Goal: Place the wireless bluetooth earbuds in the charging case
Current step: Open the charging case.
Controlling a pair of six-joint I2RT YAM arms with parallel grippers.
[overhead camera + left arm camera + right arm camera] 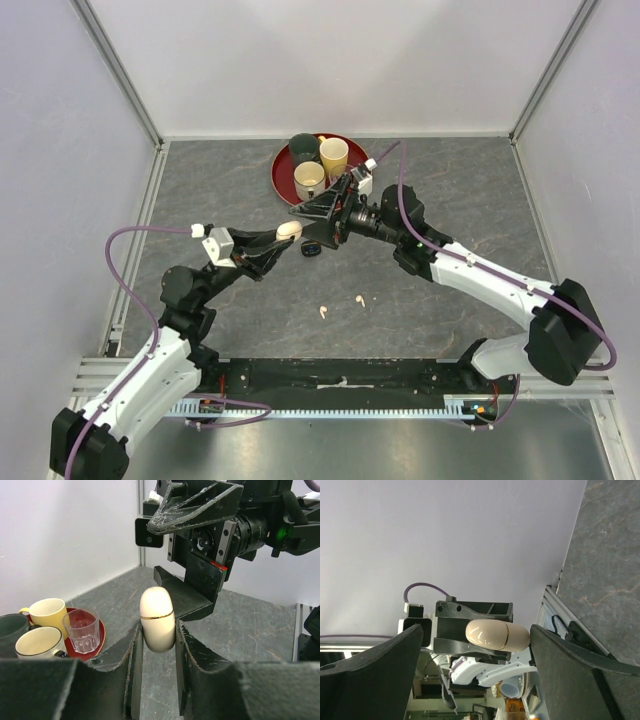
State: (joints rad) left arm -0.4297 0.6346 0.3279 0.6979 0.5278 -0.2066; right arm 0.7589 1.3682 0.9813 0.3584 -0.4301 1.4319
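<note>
My left gripper (285, 236) is shut on a cream-white charging case (289, 230) with a gold seam and holds it above the table. In the left wrist view the closed case (157, 615) stands up between my fingers (131, 650). My right gripper (312, 222) is open, and its jaws stand wide apart on either side of the case without touching it. It also shows in the right wrist view (497, 634). Two cream-white earbuds (323, 312) (360, 299) lie on the table nearer the bases. The black earbuds are not visible.
A red tray (283, 170) at the back holds a yellow cup (333, 155), a cream cup (309, 178), a dark cup (303, 146) and a glass (81, 629). A small black object (311, 249) lies on the table under the grippers.
</note>
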